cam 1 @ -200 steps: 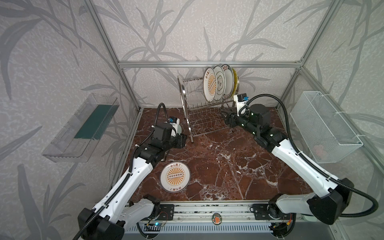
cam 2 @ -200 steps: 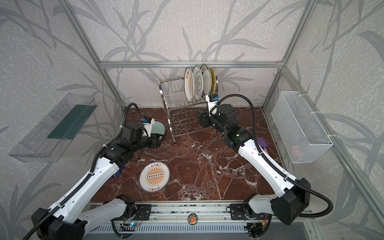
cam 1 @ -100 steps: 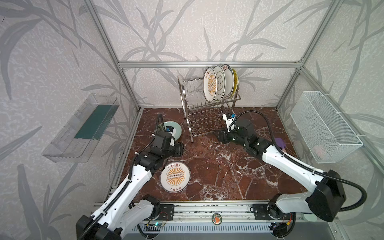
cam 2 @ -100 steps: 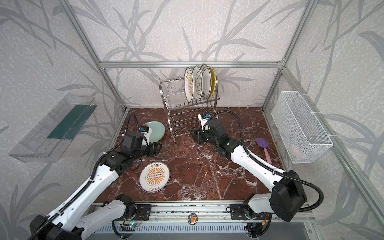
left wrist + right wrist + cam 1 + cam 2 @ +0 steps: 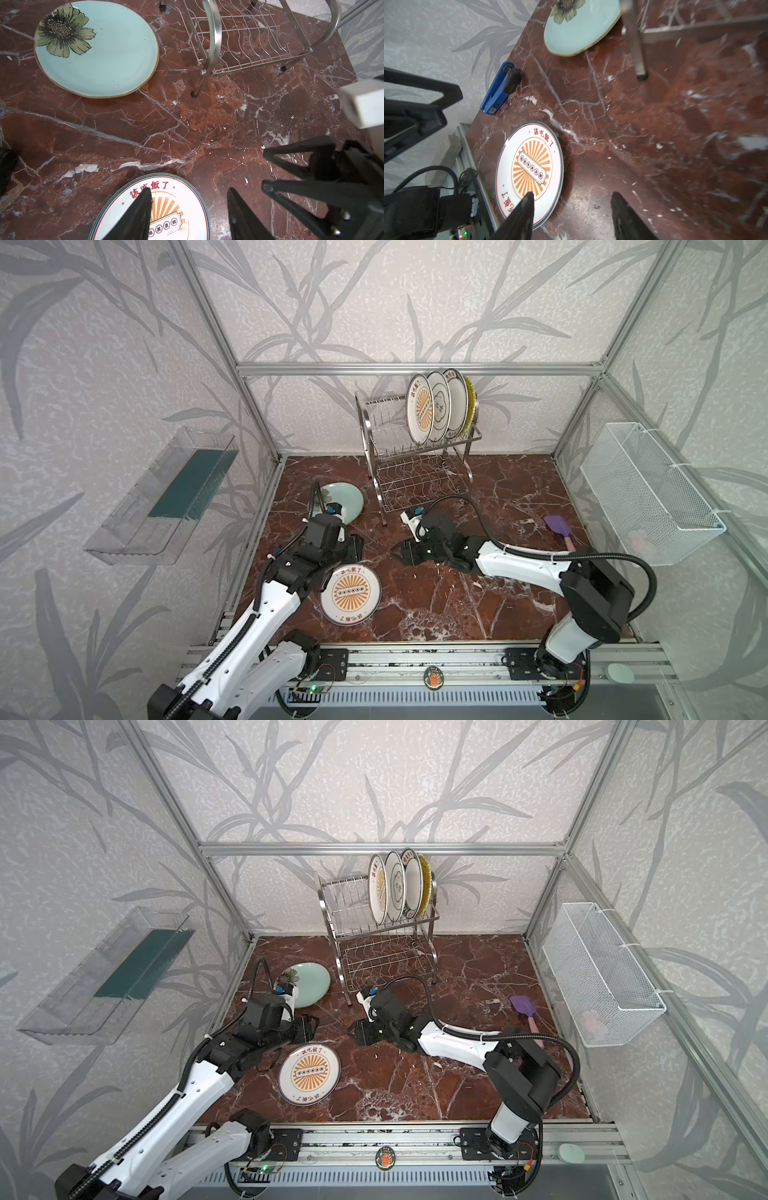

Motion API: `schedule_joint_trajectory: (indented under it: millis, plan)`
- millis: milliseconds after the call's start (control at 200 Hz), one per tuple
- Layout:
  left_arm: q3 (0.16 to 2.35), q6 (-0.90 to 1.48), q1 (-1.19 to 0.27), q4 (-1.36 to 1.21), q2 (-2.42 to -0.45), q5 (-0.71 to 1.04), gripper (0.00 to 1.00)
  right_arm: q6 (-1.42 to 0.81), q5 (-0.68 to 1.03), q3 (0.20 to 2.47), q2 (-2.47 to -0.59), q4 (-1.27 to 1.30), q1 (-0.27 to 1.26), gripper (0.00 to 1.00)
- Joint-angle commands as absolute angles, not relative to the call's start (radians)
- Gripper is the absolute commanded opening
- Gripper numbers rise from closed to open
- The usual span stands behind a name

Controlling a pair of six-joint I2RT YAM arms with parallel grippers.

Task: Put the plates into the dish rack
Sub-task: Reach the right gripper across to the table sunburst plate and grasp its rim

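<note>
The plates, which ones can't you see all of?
- Yellow ribbed plate: both top views, mostly hidden behind three other plates in the dish rack.
- Celadon flower plate: both top views, the left arm covers its near edge.
- Sunburst plate lying flat: left wrist view, cut by the picture's edge and a jaw.

The white-and-black left arm (image 5: 272, 605) is extended from the lower left of both top views toward the centre, with its black wrist carried low. The black left gripper (image 5: 357, 548) is held with its jaws apart, and nothing is clasped between them. The white-and-black right arm (image 5: 519, 568) is stretched from the lower right to the middle, lying nearly level. The black right gripper (image 5: 397, 557) is pointed leftward at the left gripper, with its jaws likewise parted and empty.
</note>
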State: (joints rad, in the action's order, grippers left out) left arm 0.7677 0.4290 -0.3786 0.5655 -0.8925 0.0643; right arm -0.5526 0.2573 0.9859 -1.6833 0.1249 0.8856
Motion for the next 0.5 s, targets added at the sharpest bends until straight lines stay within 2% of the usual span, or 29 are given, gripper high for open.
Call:
schedule_joint_trajectory:
  millis: [0, 215, 500]
  plan:
    - [0.756, 0.422, -0.379, 0.599, -0.873, 0.050, 0.57, -0.631, 0.307, 0.971, -1.743, 0.222, 0.914, 0.59]
    - [0.758, 0.412, -0.379, 0.603, -0.876, 0.050, 0.57, -0.700, 0.318, 0.974, -1.842, 0.289, 0.949, 0.59]
    - [0.762, 0.413, -0.379, 0.615, -0.872, 0.064, 0.57, -0.745, 0.368, 0.972, -1.906, 0.350, 0.963, 0.53]
